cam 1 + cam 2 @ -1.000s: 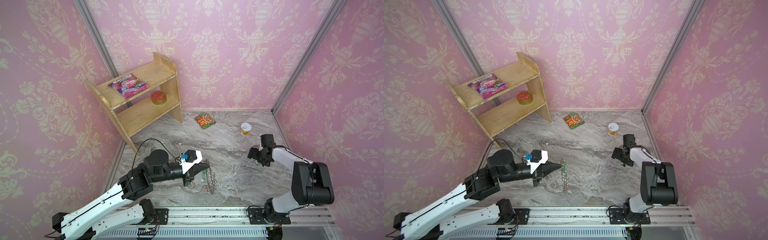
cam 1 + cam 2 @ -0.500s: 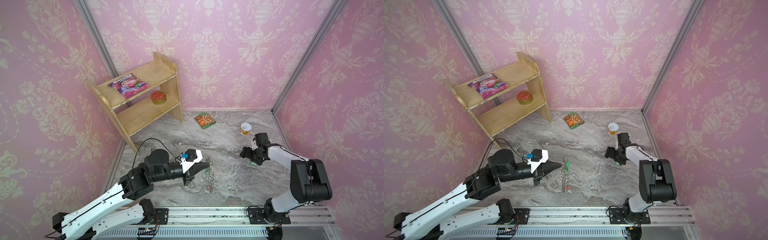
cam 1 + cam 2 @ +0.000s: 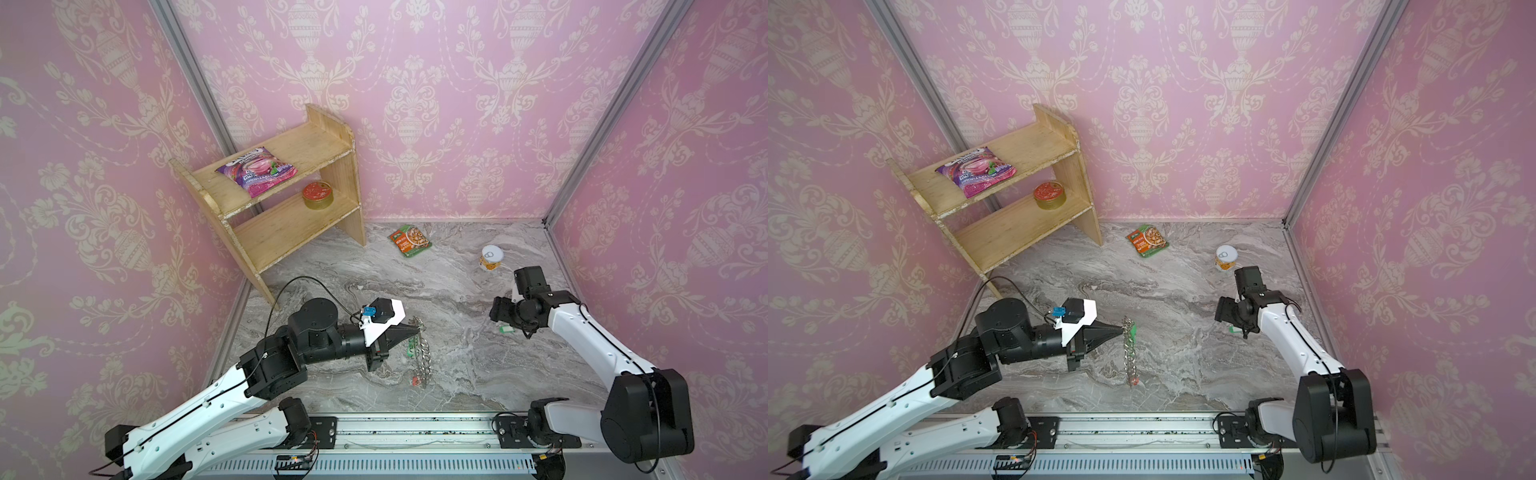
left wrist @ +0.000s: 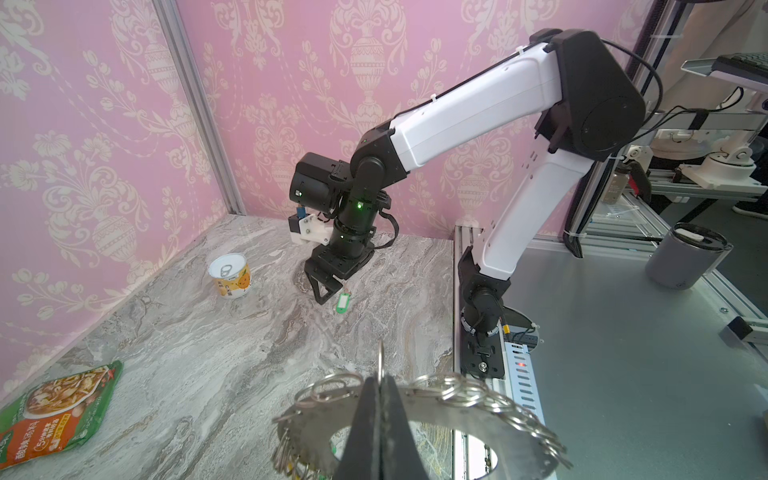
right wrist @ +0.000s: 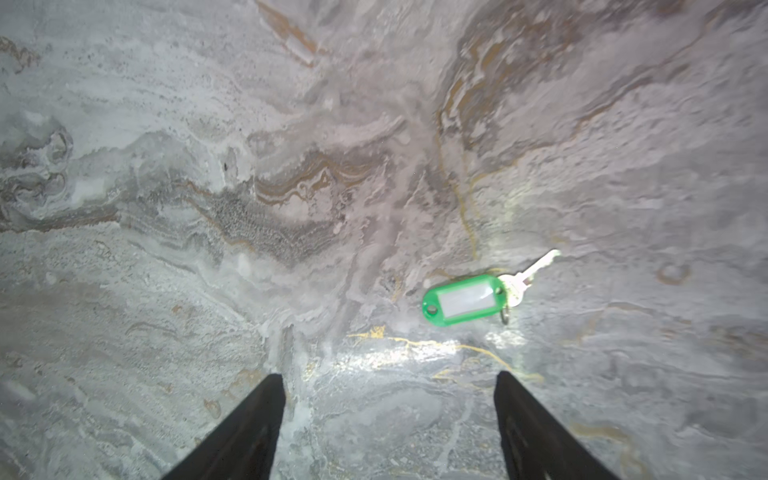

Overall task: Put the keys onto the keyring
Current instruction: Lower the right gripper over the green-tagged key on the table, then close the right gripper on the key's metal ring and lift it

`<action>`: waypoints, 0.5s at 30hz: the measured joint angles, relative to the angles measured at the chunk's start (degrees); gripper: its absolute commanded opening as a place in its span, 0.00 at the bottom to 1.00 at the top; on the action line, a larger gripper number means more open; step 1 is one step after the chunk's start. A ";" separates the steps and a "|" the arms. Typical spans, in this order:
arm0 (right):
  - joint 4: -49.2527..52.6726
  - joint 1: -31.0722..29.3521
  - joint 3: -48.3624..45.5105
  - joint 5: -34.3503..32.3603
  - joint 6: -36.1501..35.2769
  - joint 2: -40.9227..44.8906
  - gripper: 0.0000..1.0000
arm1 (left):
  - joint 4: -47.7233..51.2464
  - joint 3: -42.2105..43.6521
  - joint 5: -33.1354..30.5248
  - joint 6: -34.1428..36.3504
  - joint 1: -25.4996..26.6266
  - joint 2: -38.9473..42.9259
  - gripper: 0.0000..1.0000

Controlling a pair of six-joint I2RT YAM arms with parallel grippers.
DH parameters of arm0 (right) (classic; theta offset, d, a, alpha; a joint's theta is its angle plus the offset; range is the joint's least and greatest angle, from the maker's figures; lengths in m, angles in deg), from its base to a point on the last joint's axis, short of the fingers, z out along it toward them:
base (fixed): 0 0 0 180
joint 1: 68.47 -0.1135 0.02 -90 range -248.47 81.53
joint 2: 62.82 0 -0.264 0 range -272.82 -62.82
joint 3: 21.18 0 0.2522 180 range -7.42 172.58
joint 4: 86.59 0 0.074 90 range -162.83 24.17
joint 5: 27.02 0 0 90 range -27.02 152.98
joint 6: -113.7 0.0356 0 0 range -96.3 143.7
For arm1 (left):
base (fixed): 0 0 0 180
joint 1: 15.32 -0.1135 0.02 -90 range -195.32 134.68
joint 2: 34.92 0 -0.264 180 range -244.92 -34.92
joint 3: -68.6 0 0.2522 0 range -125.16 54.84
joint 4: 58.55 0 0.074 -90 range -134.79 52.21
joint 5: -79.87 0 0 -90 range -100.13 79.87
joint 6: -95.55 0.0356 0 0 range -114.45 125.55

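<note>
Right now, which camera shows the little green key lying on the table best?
The right wrist view. The green key is close there: whole tag, small ring and silver blade, nothing in front. In both top views it is only a tiny green speck. The left wrist view shows the tag small and far off.

One text can be made out. In the left wrist view, white Chinese characters run along the orange band of the food packet (image 4: 58, 415) and seem to begin 酸辣汤. A smaller line beside them starts with a 5 — the rest is too small to read. The purple bag (image 3: 257, 170) on the shelf (image 3: 286, 237) carries large lettering, blurred past reading. Print on the red tin (image 3: 317, 194) and the can (image 4: 230, 276) is too small to tell. The green key (image 5: 463, 300) has a plain white label.
</note>
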 measured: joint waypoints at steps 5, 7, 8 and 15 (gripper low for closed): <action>1.95 3.06 0.13 -3.52 -0.39 -2.51 0.58 | -0.39 0.00 0.00 0.00 -0.04 0.00 0.00; 1.86 3.15 -0.57 -4.59 -0.28 -4.28 0.51 | -0.35 0.00 0.00 0.00 -0.04 0.04 0.00; 1.64 3.13 -0.96 -4.87 -0.31 -4.96 0.48 | -0.33 0.00 0.00 0.02 -0.04 0.07 0.00; -0.28 3.08 -1.90 -5.86 -0.11 -7.65 0.30 | -0.13 0.00 0.00 0.20 -0.04 0.61 0.00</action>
